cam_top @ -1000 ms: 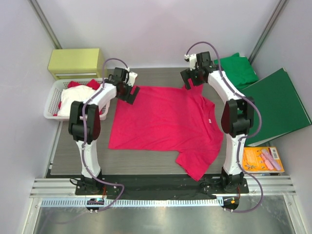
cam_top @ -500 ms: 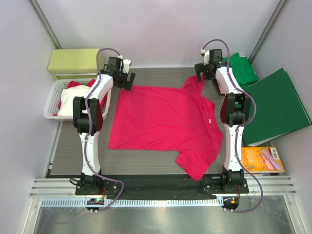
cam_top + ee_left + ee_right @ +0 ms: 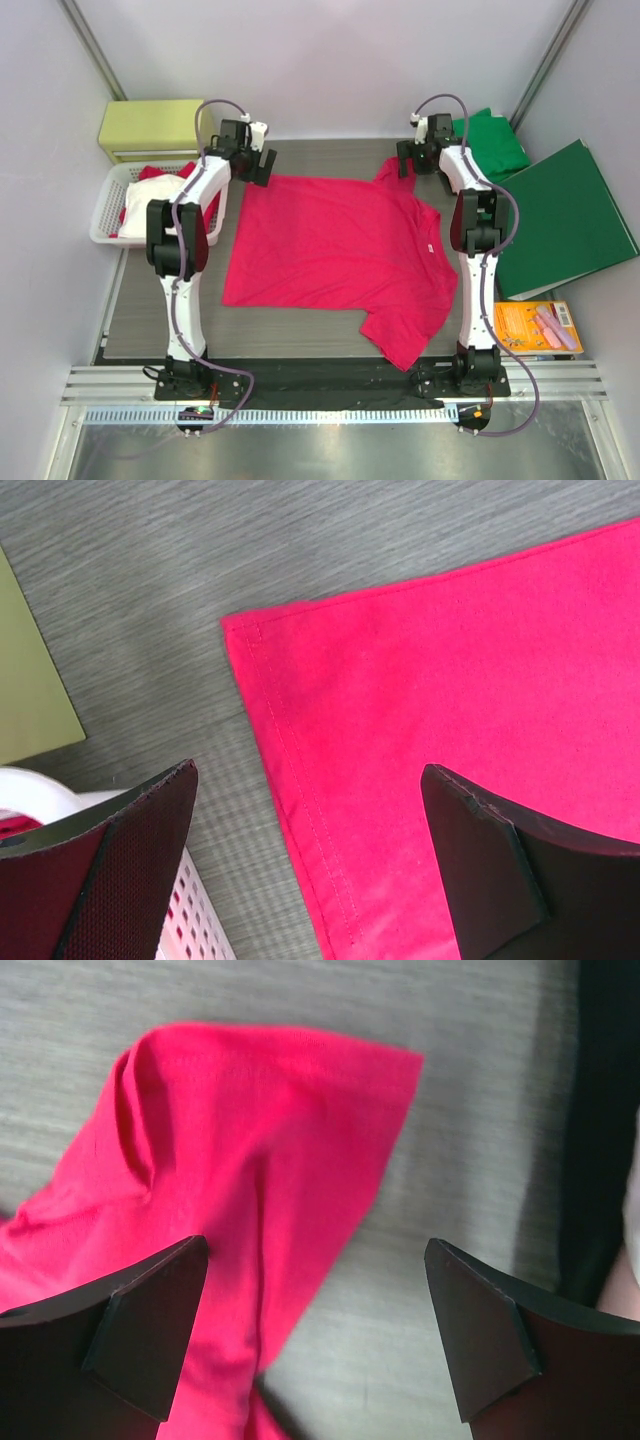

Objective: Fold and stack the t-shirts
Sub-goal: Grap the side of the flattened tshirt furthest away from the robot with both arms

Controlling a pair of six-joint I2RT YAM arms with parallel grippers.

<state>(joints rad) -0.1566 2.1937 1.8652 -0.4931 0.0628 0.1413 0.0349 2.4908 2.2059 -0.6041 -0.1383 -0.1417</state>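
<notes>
The left arm has stretched farther back; the right has come down. The left gripper (image 3: 256, 169) gapes empty over the pinkish-red t-shirt (image 3: 330, 245)'s hem corner (image 3: 245, 630); the right gripper (image 3: 412, 164), equally wide, over its sleeve (image 3: 250, 1140).

Pinkish-red t-shirt (image 3: 330, 245) flat at centre of table (image 3: 160, 320), neck toward right edge. Green t-shirt (image 3: 497, 142) folded at far right corner; pale t-shirt (image 3: 150, 200) heaped in left basket (image 3: 100, 228).
</notes>
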